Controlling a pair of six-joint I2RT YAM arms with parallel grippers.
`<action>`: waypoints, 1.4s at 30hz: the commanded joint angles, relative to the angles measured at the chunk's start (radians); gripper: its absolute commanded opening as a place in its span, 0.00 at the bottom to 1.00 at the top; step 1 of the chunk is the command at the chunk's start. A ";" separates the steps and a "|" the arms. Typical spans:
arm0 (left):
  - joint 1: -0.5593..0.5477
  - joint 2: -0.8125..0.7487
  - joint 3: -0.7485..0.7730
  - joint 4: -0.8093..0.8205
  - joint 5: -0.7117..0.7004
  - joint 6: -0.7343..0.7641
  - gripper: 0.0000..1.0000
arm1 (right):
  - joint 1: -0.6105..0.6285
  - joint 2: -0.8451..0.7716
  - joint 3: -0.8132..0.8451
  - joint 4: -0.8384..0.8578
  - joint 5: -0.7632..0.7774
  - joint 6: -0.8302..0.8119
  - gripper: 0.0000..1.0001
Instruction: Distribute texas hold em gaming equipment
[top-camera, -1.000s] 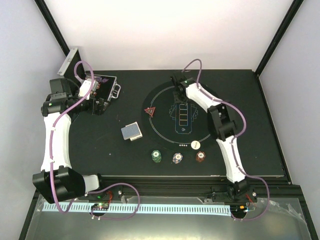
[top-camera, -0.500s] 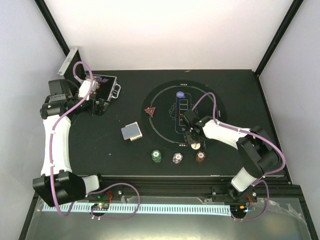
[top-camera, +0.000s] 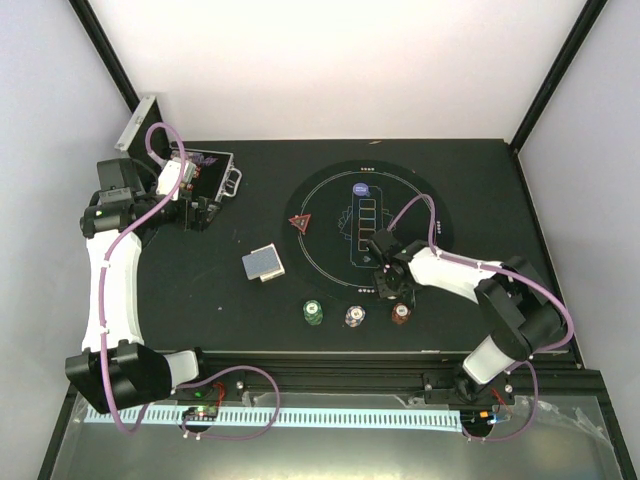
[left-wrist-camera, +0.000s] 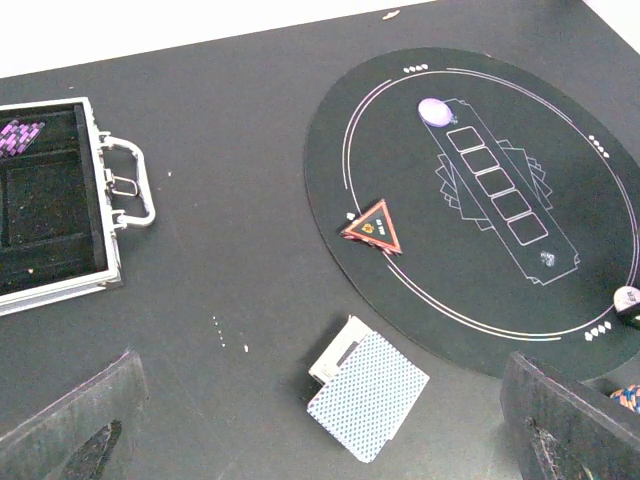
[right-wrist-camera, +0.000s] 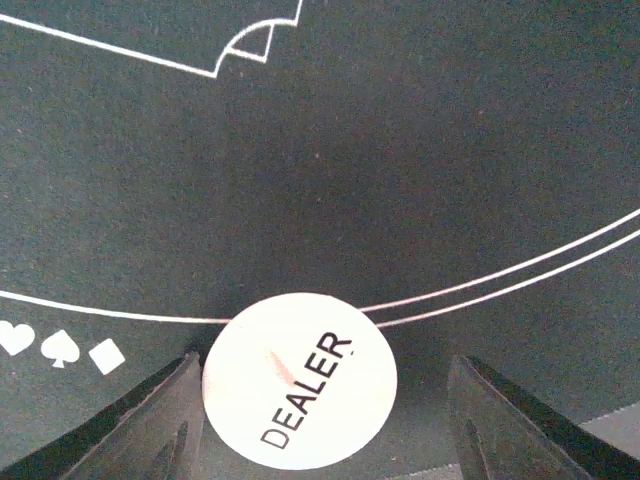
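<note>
Compared with a second ago, your right arm has folded back from the far end of the round black felt mat (top-camera: 325, 255) to its near rim, and where the right gripper (top-camera: 388, 284) stood then a blue round poker chip (top-camera: 360, 189) now lies bare at the far end of the printed card boxes. Its jaws are released, standing either side of the white round disc marked DEALER (right-wrist-camera: 298, 380) on the mat's white border line; in the wrist view one finger (right-wrist-camera: 150, 425) sits right at the disc's edge and the other stands clear (no squeeze that you can see). The left gripper (top-camera: 198, 213) has hardly shifted: it hangs by the open silver metal hinged case (top-camera: 215, 170), jaws spread wide with nothing between them. Nothing else has moved: the stack of small playing cards with grey-blue backs (top-camera: 263, 263) lies on the matte black table (top-camera: 490, 200) left of the mat, the red triangular marker (top-camera: 300, 222) sits on the mat's left side, and the green chip (top-camera: 313, 311), the pale chip (top-camera: 354, 316) and the brown-red chip (top-camera: 400, 312) lie in a row just off its near rim. White walls close the table in on three sides, with black frame posts (top-camera: 105, 55) slanting up at the far corners.
</note>
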 joint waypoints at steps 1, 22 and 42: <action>0.007 -0.010 0.015 0.009 0.031 -0.018 0.99 | 0.006 -0.020 -0.014 0.007 -0.039 0.005 0.69; 0.008 -0.003 0.034 0.009 0.029 -0.022 0.99 | -0.102 0.080 0.084 -0.077 0.135 0.076 0.52; 0.008 0.015 0.067 -0.027 -0.030 -0.015 0.99 | 0.045 -0.038 0.316 -0.200 0.140 0.063 0.82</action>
